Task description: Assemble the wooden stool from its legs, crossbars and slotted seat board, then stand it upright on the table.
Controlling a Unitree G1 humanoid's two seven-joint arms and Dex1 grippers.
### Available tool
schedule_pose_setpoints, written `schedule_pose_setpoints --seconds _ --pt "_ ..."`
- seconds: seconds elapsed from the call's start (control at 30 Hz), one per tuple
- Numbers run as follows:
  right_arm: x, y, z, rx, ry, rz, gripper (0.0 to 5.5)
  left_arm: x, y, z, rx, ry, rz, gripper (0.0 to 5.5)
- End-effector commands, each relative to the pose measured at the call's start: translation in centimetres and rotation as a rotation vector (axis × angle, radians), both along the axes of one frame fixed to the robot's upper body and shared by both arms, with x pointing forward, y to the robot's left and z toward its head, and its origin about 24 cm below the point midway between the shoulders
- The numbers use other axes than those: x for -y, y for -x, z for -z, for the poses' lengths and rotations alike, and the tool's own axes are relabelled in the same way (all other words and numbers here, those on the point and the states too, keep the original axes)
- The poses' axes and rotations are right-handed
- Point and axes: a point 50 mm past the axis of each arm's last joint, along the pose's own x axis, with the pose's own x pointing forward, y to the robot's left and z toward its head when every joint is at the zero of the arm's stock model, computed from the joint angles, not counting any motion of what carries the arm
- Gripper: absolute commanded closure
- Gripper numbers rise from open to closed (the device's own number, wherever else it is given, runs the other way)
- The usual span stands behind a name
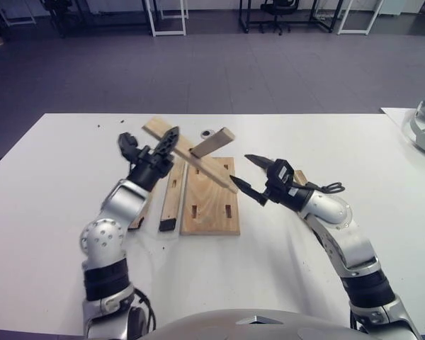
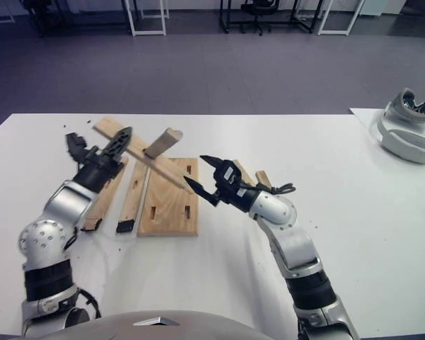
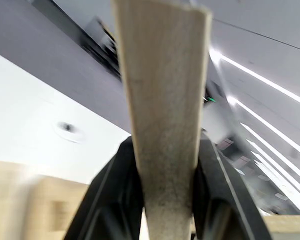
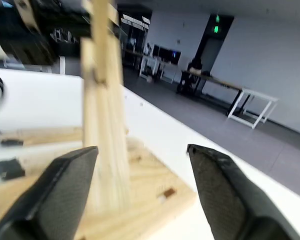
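My left gripper (image 1: 150, 144) is shut on a long wooden bar (image 1: 198, 161) and holds it slanting above the table. A short leg piece (image 1: 214, 142) sticks out from the bar's middle like a cross. In the left wrist view the bar (image 3: 162, 100) sits clamped between the black fingers (image 3: 117, 190). The bar's low end hangs over the slotted seat board (image 1: 211, 205), which lies flat. My right gripper (image 1: 241, 170) is open just beside that low end. In the right wrist view the bar (image 4: 104, 100) stands between its fingers (image 4: 60, 190), untouched.
Two more wooden legs (image 1: 172, 193) (image 1: 139, 218) lie left of the seat board. Small wood pieces (image 2: 261, 177) lie behind my right wrist. A small round object (image 1: 207, 132) sits further back, and a white headset (image 2: 409, 131) rests at the far right edge of the white table (image 1: 57, 184).
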Motion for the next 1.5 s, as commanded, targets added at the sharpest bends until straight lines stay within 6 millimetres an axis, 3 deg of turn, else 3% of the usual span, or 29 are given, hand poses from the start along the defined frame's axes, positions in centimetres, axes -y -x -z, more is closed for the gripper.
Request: schedule_pose_setpoints --seconds 0.03,0.23,0.37,0.57,0.83,1.0,1.13,1.37,1.43,1.5 --pt "1.8 0.0 2.6 -0.054 0.119 0.099 2.17 -1.1 3.2 -0.8 -0.025 -0.083 -0.095 4.48" --pt "1.7 0.6 6.7 -0.125 0.262 0.159 2.17 -2.6 4.9 1.0 -0.144 -0.158 -0.256 4.48" --pt "1.4 0.5 7.8 -0.143 0.310 0.166 2.17 -2.2 5.1 2.1 -0.185 -0.196 -0.258 4.48" --pt "0.0 1.3 8.3 -0.181 0.304 0.064 2.17 -2.7 5.3 3.6 -0.263 -0.296 -0.285 4.48" --pt "-2.8 2.4 7.3 -0.205 0.212 -0.176 2.17 -1.6 5.5 3.4 -0.311 -0.484 -0.203 4.48" --pt "-3.6 2.5 7.2 -0.222 0.167 -0.189 2.17 -0.9 5.6 3.0 -0.302 -0.618 -0.151 4.48" --pt "-3.5 2.2 7.2 -0.212 0.164 -0.160 2.17 -1.1 5.6 3.6 -0.324 -0.670 -0.123 4.48" --pt "-2.1 1.5 7.2 -0.196 0.186 -0.076 2.17 1.9 5.4 6.5 -0.254 -0.826 0.139 4.48" --pt "-1.6 1.2 7.2 -0.191 0.189 -0.049 2.17 2.4 5.1 6.2 -0.193 -0.841 0.135 4.48" --pt "-1.1 0.8 7.1 -0.183 0.187 -0.014 2.17 2.8 4.1 4.8 -0.088 -0.816 0.070 4.48"
